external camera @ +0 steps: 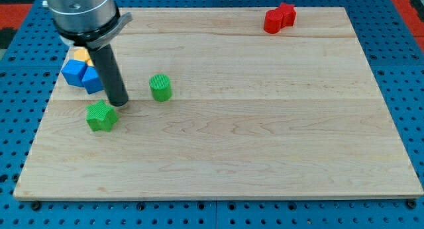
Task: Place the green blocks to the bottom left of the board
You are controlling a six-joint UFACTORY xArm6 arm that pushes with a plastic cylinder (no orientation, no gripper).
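A green star-shaped block (101, 116) lies at the left of the wooden board (265, 143), about mid-height. A green cylinder (160, 87) stands to its upper right. My tip (118, 103) rests on the board just above and right of the green star block, close to its upper right corner, and left of the green cylinder with a gap between them. The dark rod rises from the tip up to the arm's grey body at the view's top left.
Blue blocks (81, 73) with a yellow block (82, 55) sit at the board's left edge, partly behind the rod. Red blocks (279, 18) lie near the top right. A blue perforated table (411, 70) surrounds the board.
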